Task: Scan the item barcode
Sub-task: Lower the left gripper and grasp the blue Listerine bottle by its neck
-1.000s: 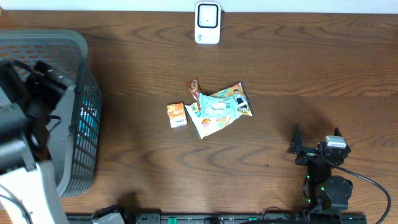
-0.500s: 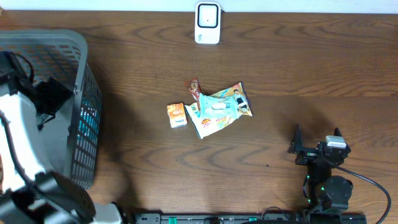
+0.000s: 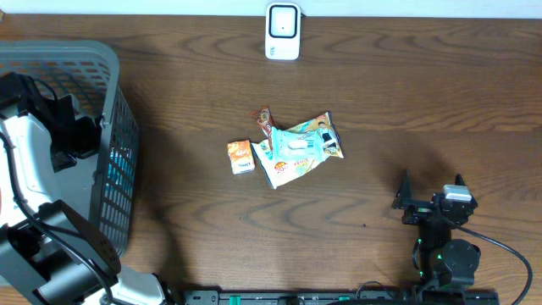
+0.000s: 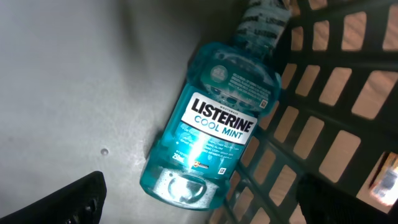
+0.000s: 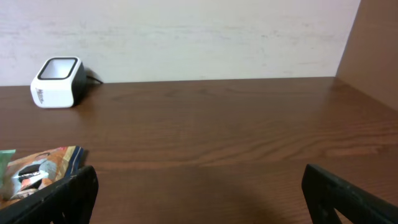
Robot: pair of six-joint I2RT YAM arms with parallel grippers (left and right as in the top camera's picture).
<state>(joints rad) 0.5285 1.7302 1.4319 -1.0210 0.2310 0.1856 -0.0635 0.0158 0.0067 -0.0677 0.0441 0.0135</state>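
Observation:
A teal Listerine Cool Mint mouthwash bottle [image 4: 214, 121] lies on its side on the floor of the grey basket [image 3: 76, 59], against the mesh wall, label up. It shows faintly through the mesh [image 3: 116, 169] from overhead. My left gripper [image 4: 208, 202] hangs open just above the bottle's base, touching nothing. The white barcode scanner [image 3: 282, 31] stands at the table's far edge and also shows as the scanner [image 5: 59, 82] in the right wrist view. My right gripper [image 3: 432, 188] rests open and empty near the front right, aimed at bare wood [image 5: 199, 199].
A pile of snack packets [image 3: 298, 146] lies mid-table, with a small orange packet [image 3: 240, 157] to its left. The pile's edge [image 5: 37, 171] shows left of my right gripper. The basket's mesh wall [image 4: 323, 106] stands close beside the bottle.
My left arm has shifted inside the basket, its wrist moving down and toward the right wall. The right arm and the table items have not moved.

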